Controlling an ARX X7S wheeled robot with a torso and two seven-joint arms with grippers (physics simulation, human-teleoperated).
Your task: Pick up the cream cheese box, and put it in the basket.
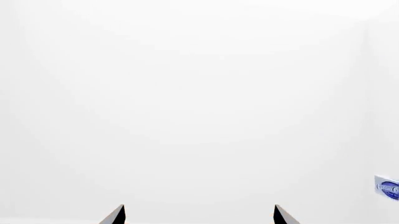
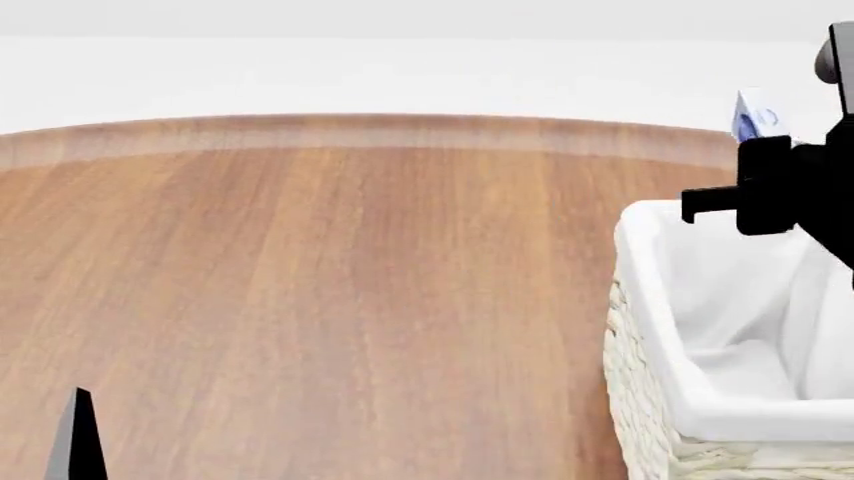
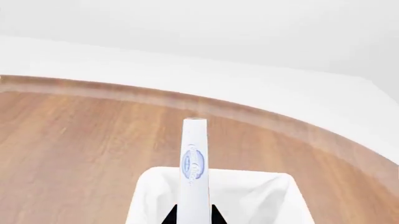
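Cream cheese box pinched on edge above the basket.
Right gripper clamps its thin faces; it looks light, stiff, perhaps slippery. Left gripper hangs spread, holding nothing.

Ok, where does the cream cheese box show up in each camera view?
Left wrist: cream cheese box clipped at the right edge, low down.
Head: far right, near the top, above the basket.
Right wrist: centre, upright, edge-on, held by the right end effector.
Shared landmark: the basket's white lining, in head and right wrist views.
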